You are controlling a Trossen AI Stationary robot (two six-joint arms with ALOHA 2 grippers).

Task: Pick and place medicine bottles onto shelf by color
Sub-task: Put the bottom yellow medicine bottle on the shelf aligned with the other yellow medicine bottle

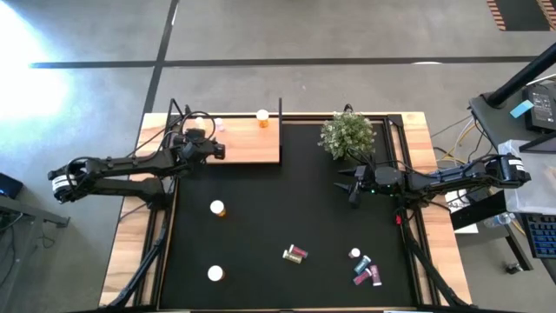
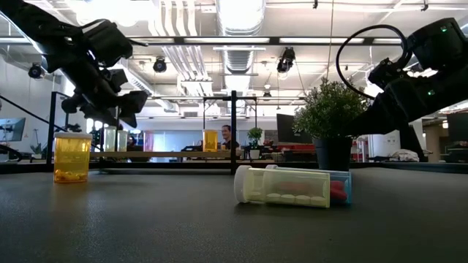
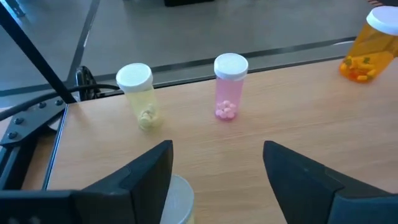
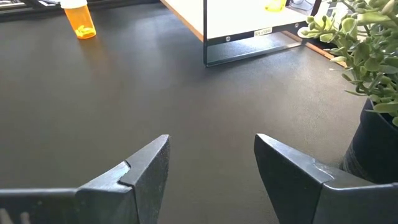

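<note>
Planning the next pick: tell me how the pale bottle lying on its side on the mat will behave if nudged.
The pale bottle lies on its side and is cylindrical, so it will probably roll. It looks like thin clear plastic holding few pills, so likely light. The red-capped bottle lies close behind it and may shift too.

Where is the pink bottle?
The pink bottle stands upright on the shelf, near its back-left corner, between a yellowish bottle and the orange bottle.
</note>
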